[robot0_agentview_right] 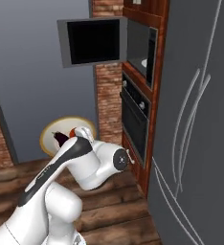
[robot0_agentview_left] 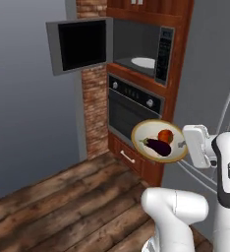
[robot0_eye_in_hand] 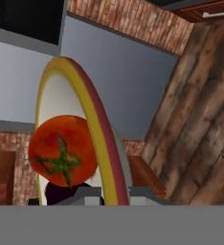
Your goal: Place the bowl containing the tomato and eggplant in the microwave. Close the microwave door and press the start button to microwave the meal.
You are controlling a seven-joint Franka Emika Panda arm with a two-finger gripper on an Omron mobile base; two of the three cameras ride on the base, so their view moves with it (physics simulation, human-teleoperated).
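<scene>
End effector (robot0_agentview_left: 182,144) pinching rim of tan-rimmed bowl (robot0_agentview_left: 147,132) w/ tomato (robot0_agentview_left: 165,136), eggplant (robot0_agentview_left: 158,146).

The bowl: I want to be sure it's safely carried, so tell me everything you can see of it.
The bowl is wide, shallow and plate-like, cream inside with a tan-brown rim. It is held in the air, low in front of the oven, gripped at its rim by the gripper, whose jaws are shut on the edge. The tomato and eggplant lie inside it, side by side.
</scene>
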